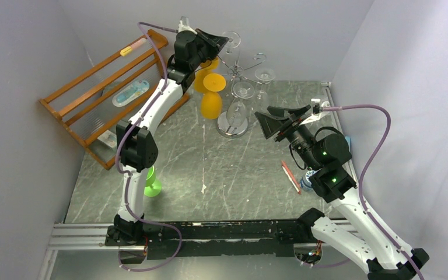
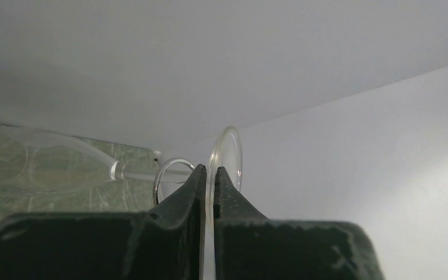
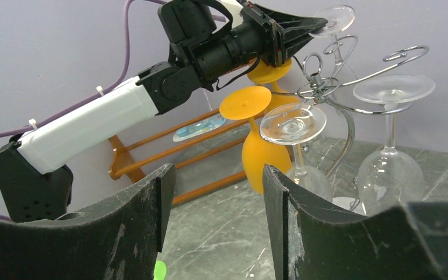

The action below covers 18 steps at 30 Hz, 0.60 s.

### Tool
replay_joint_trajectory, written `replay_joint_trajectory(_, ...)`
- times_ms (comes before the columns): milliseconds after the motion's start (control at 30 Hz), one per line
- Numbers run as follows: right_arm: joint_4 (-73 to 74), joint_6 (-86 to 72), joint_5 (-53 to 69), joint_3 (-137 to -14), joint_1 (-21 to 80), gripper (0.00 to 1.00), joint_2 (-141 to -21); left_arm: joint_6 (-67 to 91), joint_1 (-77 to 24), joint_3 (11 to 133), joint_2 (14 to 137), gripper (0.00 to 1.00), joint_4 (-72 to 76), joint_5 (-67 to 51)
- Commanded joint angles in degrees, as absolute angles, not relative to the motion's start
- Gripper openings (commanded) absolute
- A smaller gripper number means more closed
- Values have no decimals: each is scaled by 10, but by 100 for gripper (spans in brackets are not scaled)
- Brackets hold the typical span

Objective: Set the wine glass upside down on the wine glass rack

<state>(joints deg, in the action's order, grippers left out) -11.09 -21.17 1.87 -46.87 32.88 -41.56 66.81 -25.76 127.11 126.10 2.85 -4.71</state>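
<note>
My left gripper [image 1: 220,42] is raised to the top of the silver wire rack [image 1: 242,69]. It is shut on the round foot of a clear wine glass [image 1: 232,39], held upside down. In the left wrist view the gripper [image 2: 210,170] pinches the foot [image 2: 226,157] edge-on, and the stem [image 2: 134,172] passes by a scroll loop [image 2: 162,175]. The right wrist view shows this glass [image 3: 333,18] above the rack's scroll arms [image 3: 326,87]. My right gripper [image 1: 272,119] is open and empty to the right of the rack; its jaws [image 3: 217,175] stand wide apart.
Two clear glasses [image 3: 291,122] [image 3: 394,87] and two orange ones [image 3: 246,102] [image 3: 271,73] hang upside down on the rack. An orange wooden slatted rack [image 1: 111,87] leans at the back left. A green glass [image 1: 151,182] stands near the left arm. A red pen [image 1: 290,177] lies by the right arm.
</note>
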Motion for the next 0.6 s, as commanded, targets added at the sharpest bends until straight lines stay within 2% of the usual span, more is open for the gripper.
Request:
replay_joint_trajectory(0, -119, -218, 19, -459, 327, 60, -409, 655, -262, 1279, 1222, 5, 2, -1)
replay_joint_trajectory(200, -119, -218, 21, -460, 327, 59, -410, 649, -271, 1281, 1213, 5, -41, 32)
replay_joint_trajectory(400, -119, -219, 18, -457, 327, 59, -405, 639, -281, 1286, 1208, 12, -79, 63)
replay_joint_trajectory(567, -119, -218, 17, -454, 327, 59, -403, 631, -285, 1297, 1205, 12, -113, 92)
